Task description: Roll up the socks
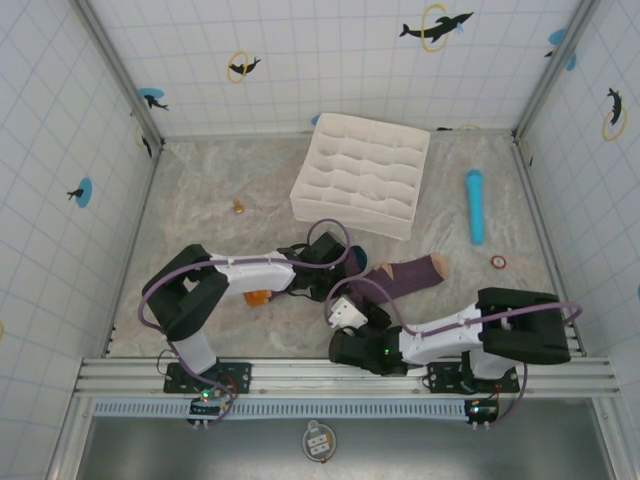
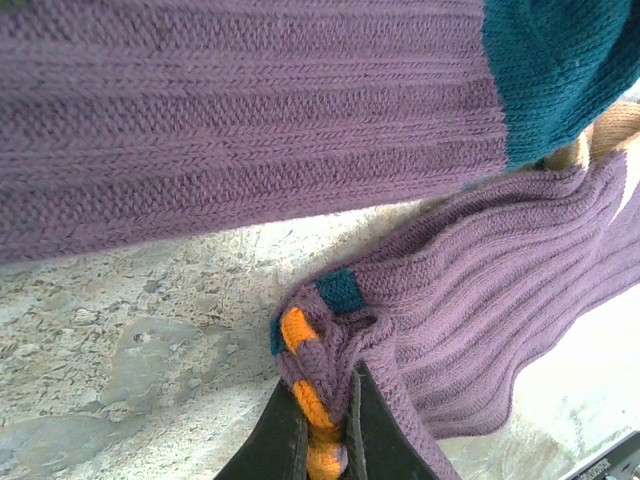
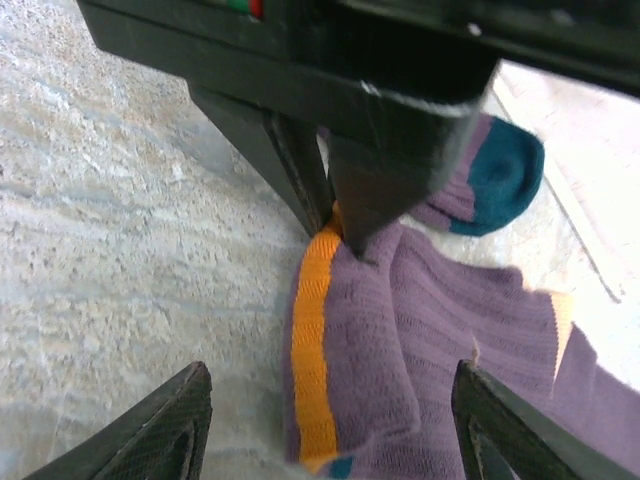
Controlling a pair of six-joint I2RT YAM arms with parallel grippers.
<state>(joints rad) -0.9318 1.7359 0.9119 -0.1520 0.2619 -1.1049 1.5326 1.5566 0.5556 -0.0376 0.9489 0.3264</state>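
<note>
On the marbled table (image 1: 200, 200) lie bunched purple ribbed socks (image 1: 405, 276), orange-and-teal trimmed.

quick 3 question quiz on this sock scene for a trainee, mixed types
1. True or false: the left hand is shut on the orange-striped edge of the socks.
2. In the top view, what lies to the right of the white organizer? A) light blue cylinder B) red cup C) green plate
3. Fill in: the right hand hangs over the socks with its jaws ____.
Key: 1 true; 2 A; 3 open
</note>
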